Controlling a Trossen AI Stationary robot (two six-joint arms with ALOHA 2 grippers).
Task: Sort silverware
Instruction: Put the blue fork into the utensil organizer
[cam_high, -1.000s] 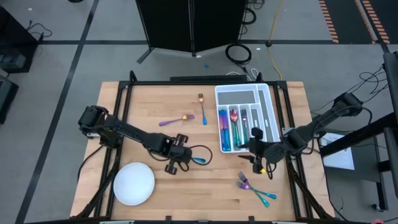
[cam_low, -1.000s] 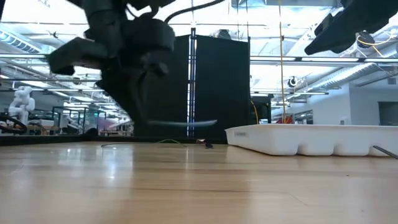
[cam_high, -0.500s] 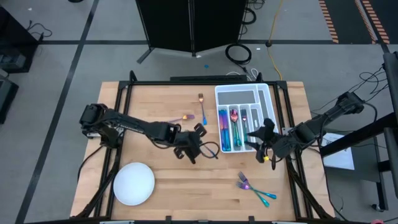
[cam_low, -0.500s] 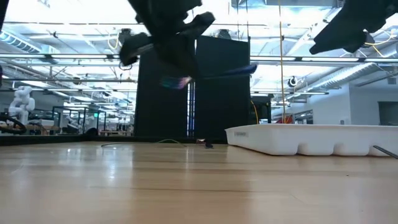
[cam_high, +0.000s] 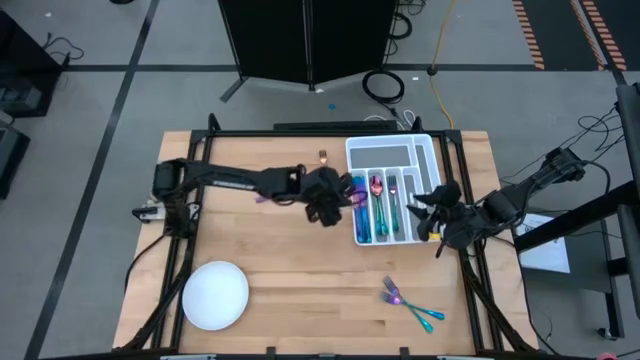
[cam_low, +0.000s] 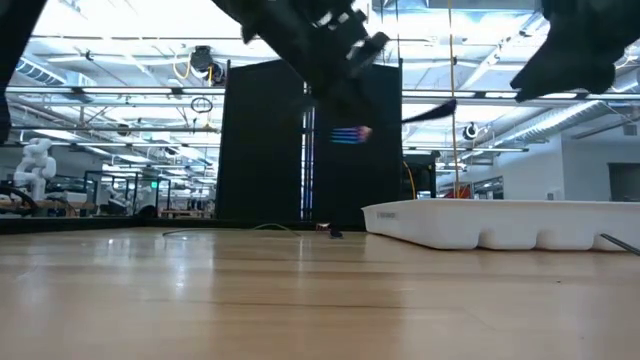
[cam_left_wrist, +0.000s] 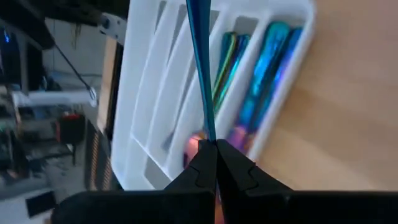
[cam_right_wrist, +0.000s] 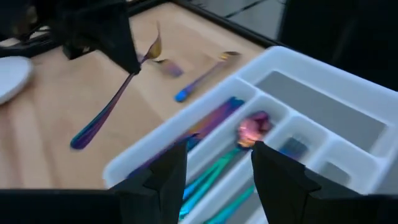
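My left gripper (cam_high: 338, 192) hovers at the left edge of the white divided tray (cam_high: 432, 150), shut on a slim blue-purple piece of silverware (cam_right_wrist: 106, 112). The tray's slots hold several iridescent pieces (cam_high: 377, 205). My right gripper (cam_high: 428, 210) hangs open over the tray's right side, touching nothing. One fork (cam_high: 324, 158) lies flat on the wood left of the tray. A purple-handled fork (cam_high: 265, 198) shows partly under the left arm. A few more pieces (cam_high: 410, 305) lie near the table's near edge. My left gripper pinches the piece between its two shut fingers (cam_left_wrist: 202, 163), near its head end (cam_right_wrist: 151, 48). The long blue handle (cam_left_wrist: 200, 68) sticks straight out past the fingertips over the tray. The piece is lifted clear and lies nearly level (cam_low: 425, 113).
A round white plate (cam_high: 215, 295) sits at the near left of the table. The tray's widest far slot (cam_high: 385, 153) holds nothing. Bare wood lies between the plate and the loose pieces. A black cabinet (cam_low: 310, 140) stands beyond the far edge.
My left gripper has risen from the middle of the table and swung toward the far right, up to the tray's left edge, carrying the piece clear of the wood. My right gripper has drawn back toward the far right, over the tray's right side.
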